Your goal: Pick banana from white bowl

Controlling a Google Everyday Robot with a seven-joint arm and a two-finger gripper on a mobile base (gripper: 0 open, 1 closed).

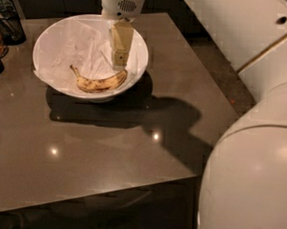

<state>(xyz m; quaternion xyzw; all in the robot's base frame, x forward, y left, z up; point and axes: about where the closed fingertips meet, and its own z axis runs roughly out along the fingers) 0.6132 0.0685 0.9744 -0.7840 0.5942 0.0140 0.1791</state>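
A curved yellow banana (99, 82) with brown speckles lies in the near part of the white bowl (51, 38), stem to the left. The bowl is wide and round, lined with crinkled white paper, and stands at the far left of the brown table. My gripper (119, 58) hangs over the bowl's right side, its tan fingers (121, 41) pointing down just above the banana's right end. It holds nothing that I can see.
The white arm (257, 121) fills the right side of the view and casts a dark shadow on the table (132, 149). A dark wire basket (9, 22) and other items stand at the far left edge. The table's right edge drops to a dark floor.
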